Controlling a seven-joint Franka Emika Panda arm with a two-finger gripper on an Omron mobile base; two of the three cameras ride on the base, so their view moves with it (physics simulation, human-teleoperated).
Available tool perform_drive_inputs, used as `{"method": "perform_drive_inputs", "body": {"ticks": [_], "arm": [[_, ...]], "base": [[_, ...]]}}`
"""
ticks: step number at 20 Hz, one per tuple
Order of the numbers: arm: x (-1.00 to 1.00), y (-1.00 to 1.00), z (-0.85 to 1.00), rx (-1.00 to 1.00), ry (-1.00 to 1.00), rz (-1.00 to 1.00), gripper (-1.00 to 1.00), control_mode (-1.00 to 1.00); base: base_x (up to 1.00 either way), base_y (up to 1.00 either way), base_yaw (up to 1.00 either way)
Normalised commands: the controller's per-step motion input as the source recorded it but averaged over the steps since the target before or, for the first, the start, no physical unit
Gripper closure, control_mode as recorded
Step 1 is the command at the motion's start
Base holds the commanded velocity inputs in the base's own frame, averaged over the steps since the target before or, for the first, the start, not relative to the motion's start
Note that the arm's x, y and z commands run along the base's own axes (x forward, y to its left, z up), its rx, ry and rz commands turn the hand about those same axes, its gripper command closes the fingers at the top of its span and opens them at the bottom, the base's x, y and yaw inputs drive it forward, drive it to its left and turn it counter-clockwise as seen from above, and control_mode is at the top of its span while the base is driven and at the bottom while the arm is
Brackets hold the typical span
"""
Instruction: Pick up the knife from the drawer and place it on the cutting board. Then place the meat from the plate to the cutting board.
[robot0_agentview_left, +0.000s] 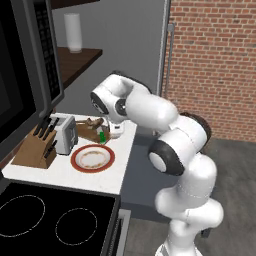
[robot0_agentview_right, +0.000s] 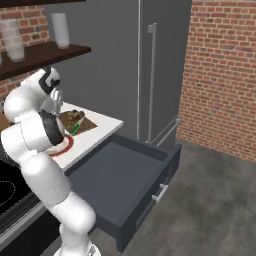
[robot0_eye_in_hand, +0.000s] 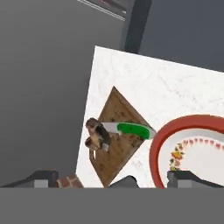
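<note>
We see the jaws spread wide, gripping nothing. The knife (robot0_eye_in_hand: 134, 129) and the meat (robot0_eye_in_hand: 97, 134) lie on the cutting board (robot0_eye_in_hand: 114, 151), beside the plate (robot0_eye_in_hand: 158, 148).

Green-handled knife (robot0_eye_in_hand: 131, 129), dark brown cutting board (robot0_eye_in_hand: 114, 148), red-rimmed cream plate (robot0_eye_in_hand: 162, 136).

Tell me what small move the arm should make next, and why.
Probably lift straight up and pull back. The knife and the meat both already lie on the cutting board, the plate holds no meat, and the gripper hangs above with jaws open, holding nothing. The drawer stands open.
</note>
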Motion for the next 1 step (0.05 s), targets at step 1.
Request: {"method": "perform_drive_inputs", "body": {"ticks": [1], "arm": [[-1.0, -1.0, 0.24, 0.03, 0.06, -0.11, -1.0, -1.0]], "base": [[0.0, 0.0, 0.0]]}}
